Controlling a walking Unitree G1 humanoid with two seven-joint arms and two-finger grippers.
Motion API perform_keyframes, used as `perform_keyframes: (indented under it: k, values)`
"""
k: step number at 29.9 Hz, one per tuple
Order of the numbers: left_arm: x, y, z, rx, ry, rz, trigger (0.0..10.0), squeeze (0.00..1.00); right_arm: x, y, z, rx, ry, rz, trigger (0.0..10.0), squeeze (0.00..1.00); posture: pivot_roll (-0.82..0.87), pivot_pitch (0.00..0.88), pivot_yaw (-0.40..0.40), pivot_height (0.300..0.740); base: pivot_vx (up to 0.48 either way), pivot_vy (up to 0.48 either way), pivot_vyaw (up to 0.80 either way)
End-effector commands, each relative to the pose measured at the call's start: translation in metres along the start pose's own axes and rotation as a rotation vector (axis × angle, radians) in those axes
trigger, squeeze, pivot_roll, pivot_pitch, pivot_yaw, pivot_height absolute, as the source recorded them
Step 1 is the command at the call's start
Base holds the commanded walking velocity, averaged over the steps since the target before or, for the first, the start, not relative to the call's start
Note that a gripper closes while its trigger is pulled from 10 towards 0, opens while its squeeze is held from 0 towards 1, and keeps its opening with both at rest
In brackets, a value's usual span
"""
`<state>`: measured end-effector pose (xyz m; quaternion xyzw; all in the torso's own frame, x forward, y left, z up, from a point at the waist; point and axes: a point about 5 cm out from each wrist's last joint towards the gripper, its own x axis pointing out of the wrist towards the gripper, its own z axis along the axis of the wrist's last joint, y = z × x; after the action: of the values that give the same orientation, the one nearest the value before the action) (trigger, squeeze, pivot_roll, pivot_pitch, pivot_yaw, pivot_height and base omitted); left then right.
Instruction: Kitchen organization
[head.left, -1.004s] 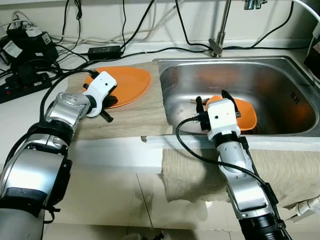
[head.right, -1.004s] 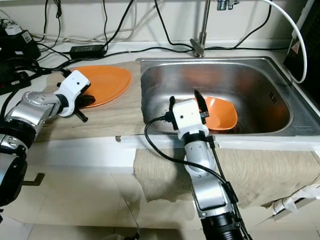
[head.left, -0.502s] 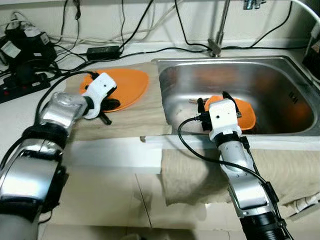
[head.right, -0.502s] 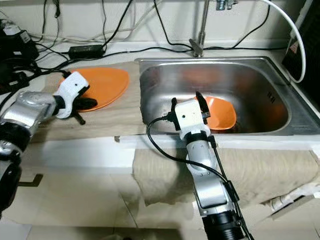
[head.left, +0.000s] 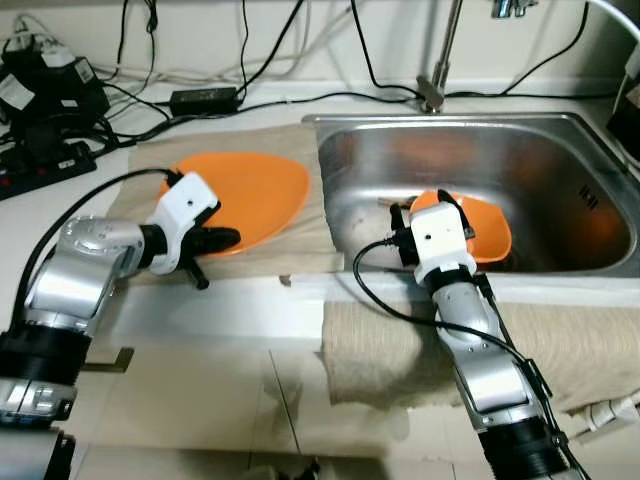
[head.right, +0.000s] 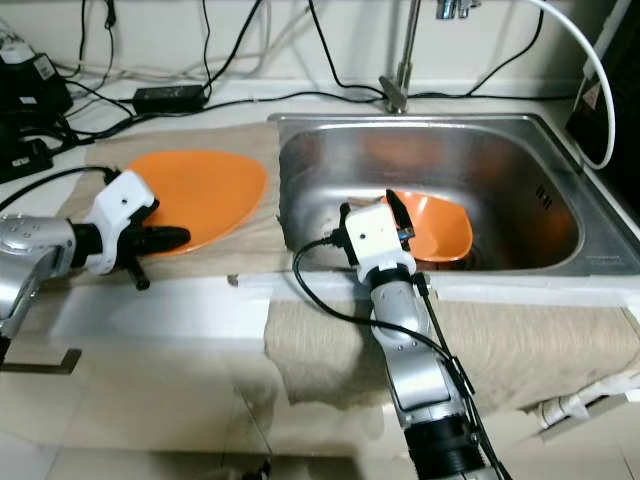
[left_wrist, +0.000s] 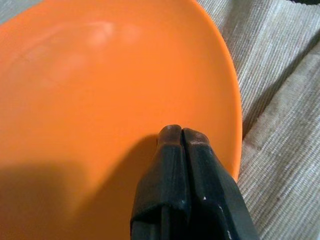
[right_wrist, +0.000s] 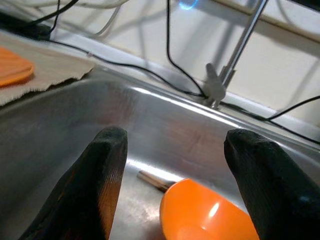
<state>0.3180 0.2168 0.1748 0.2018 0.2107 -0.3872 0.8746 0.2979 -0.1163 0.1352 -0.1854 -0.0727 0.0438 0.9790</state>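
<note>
Right tool (right_wrist: 172, 165) spread wide above sink (head.left: 560, 150), likely lining up on orange bowl (head.left: 480, 225) on sink floor | left tool (left_wrist: 181, 137) pinched together, tips over orange plate (head.left: 255, 190) on cloth left of sink; contact unclear | bowl's near rim hidden by tool; metal object beside it unidentifiable
</note>
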Motion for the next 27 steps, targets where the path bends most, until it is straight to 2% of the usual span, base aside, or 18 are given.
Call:
perform_keyframes:
  k: [1,2,5,6,7,8,12,14,17,19,27]
  values:
    - [-0.004,-0.002,-0.004,-0.027,0.025,-0.003,10.0,0.0,0.001,0.003,0.001,0.003,-0.01,0.018,10.0,0.0,0.07,0.015,0.044,0.74,0.0,0.0,0.0]
    - [-0.006,0.0,-0.001,-0.026,0.017,0.01,10.0,0.0,0.002,0.003,0.0,0.001,-0.011,0.018,10.0,0.0,0.07,0.013,0.041,0.74,0.0,0.0,0.0]
    - [-0.009,0.023,0.025,-0.026,-0.127,0.159,10.0,0.0,0.006,0.001,0.003,0.01,-0.022,0.01,10.0,0.0,0.07,0.005,0.038,0.74,0.0,0.0,0.0]
    - [-0.009,0.023,0.025,-0.026,-0.127,0.159,10.0,0.0,0.006,0.001,0.003,0.01,-0.022,0.01,10.0,0.0,0.07,0.005,0.038,0.74,0.0,0.0,0.0]
    - [-0.01,0.037,0.039,-0.042,-0.209,0.262,10.0,0.0,0.008,0.0,0.006,0.027,-0.034,0.006,10.0,0.0,0.06,0.002,0.036,0.74,0.0,0.0,0.0]
    - [-0.011,0.042,0.043,-0.055,-0.238,0.304,10.0,0.0,0.008,0.0,0.007,0.035,-0.039,0.004,10.0,0.0,0.06,0.002,0.036,0.74,0.0,0.0,0.0]
    - [-0.007,0.052,0.047,-0.072,-0.264,0.366,10.0,0.0,0.009,-0.001,0.01,0.042,-0.046,0.002,10.0,0.0,0.05,0.0,0.039,0.74,0.0,0.0,0.0]
    - [0.001,0.063,0.042,-0.096,-0.236,0.419,10.0,0.0,0.01,-0.004,0.012,0.04,-0.054,-0.005,10.0,0.0,0.04,0.0,0.043,0.74,0.0,0.0,0.0]
    - [0.005,0.066,0.037,-0.1,-0.209,0.428,10.0,0.0,0.01,-0.006,0.012,0.042,-0.054,-0.009,10.0,0.0,0.03,0.0,0.046,0.74,0.0,0.0,0.0]
    - [0.012,0.069,0.012,-0.113,-0.068,0.437,10.0,0.0,0.009,-0.007,0.012,0.047,-0.052,-0.011,10.0,0.0,0.03,0.0,0.046,0.74,0.0,0.0,0.0]
    - [0.013,0.07,-0.026,-0.136,0.127,0.461,10.0,0.0,0.007,-0.009,0.01,0.046,-0.045,-0.002,10.0,0.0,0.02,0.003,0.048,0.74,0.0,0.0,0.0]
